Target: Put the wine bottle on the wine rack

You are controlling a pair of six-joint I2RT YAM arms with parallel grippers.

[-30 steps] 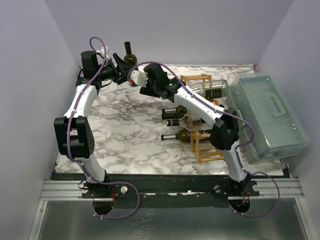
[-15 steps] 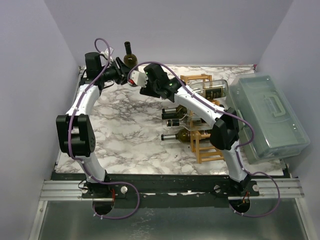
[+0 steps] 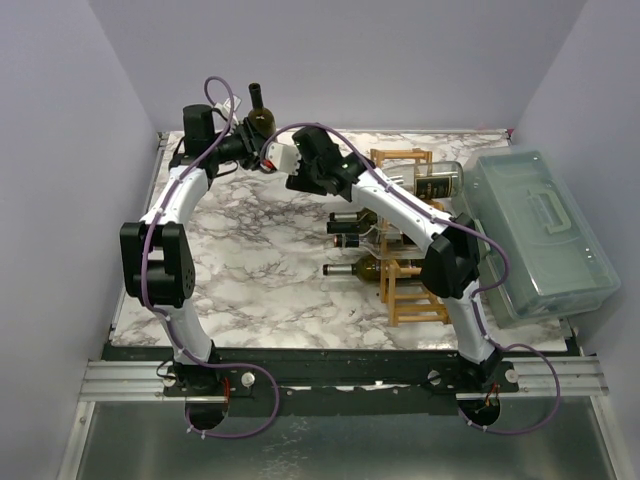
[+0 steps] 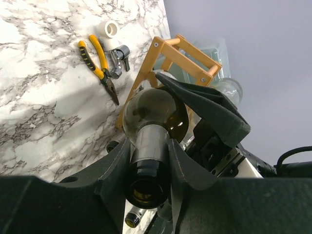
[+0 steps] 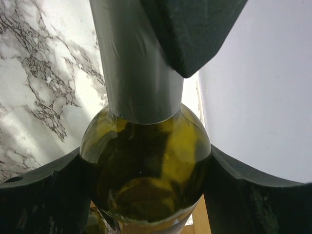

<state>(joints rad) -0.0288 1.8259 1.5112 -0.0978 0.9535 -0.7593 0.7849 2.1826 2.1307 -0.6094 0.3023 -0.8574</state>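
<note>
The wine bottle (image 3: 259, 113), dark green glass with a grey foil neck, is held at the table's back left, close to the wall. My left gripper (image 3: 243, 138) is shut on its neck just below the mouth, the pads pressing the foil on both sides (image 4: 150, 146). My right gripper (image 3: 276, 157) is shut round the bottle's wide body (image 5: 146, 165), with both fingers touching the glass. The wine rack (image 3: 412, 300), a light wooden lattice, stands to the right with several bottles lying in it; its frame (image 4: 168, 53) shows behind the held bottle.
A translucent grey-green lidded box (image 3: 540, 235) sits right of the rack. Yellow-handled pliers (image 4: 100, 68), a white tape roll (image 4: 109, 29) and a small metal part (image 4: 120, 56) lie on the marble top. The back wall is close behind the bottle.
My left gripper moved right to the bottle's neck and shut on it. The right gripper kept its hold on the body, shifting only slightly.
</note>
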